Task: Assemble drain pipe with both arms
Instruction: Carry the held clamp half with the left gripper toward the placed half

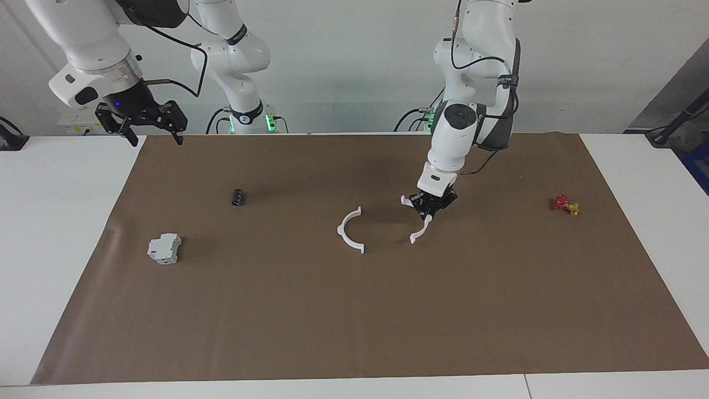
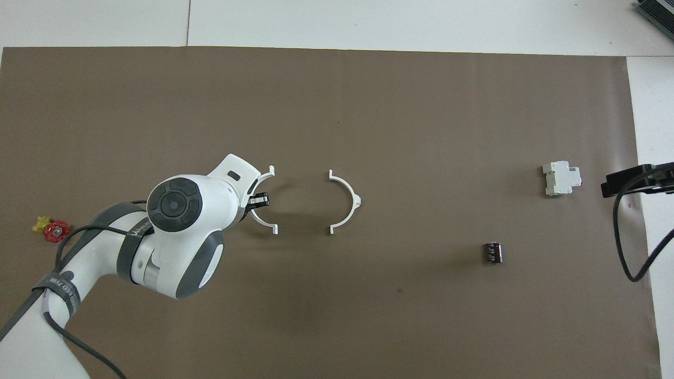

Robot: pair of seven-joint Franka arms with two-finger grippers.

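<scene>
**A:** Where did the two halves of the drain pipe sit?

**B:** One thin white plastic half-ring [image 1: 350, 231] lay flat on the brown paper sheet [image 1: 354, 310] covering the counter [image 1: 55, 233], about midway between the two arms' ends. Its open side faced the left arm's end. The other white plastic half-ring [image 1: 419, 220] was in the left gripper [image 1: 427, 206], just beside the first one toward the left arm's end, with its open side facing the resting half.

**A:** Why held that way?

**B:** I judged it was so the end tabs of both arcs would meet and close into a ring. A gap showed between them, so the join was not yet made.

**A:** And the fingers?

**B:** The left gripper's fingers were pinched tight on the middle of the arc, leaving both tabbed ends free. Whether the arc's lower tip touched the paper I could not tell.

**A:** The other arm?

**B:** The right gripper [image 1: 148, 123] waited in the air over the paper's edge at the right arm's end, its fingers spread wide and holding nothing.

**A:** Anything else about?

**B:** A grey-white boxy block [image 1: 164, 247] and a small black cylinder [image 1: 237, 197] lay toward the right arm's end, the cylinder nearer to the robots. A small red and yellow valve piece [image 1: 565, 204] lay toward the left arm's end.
</scene>
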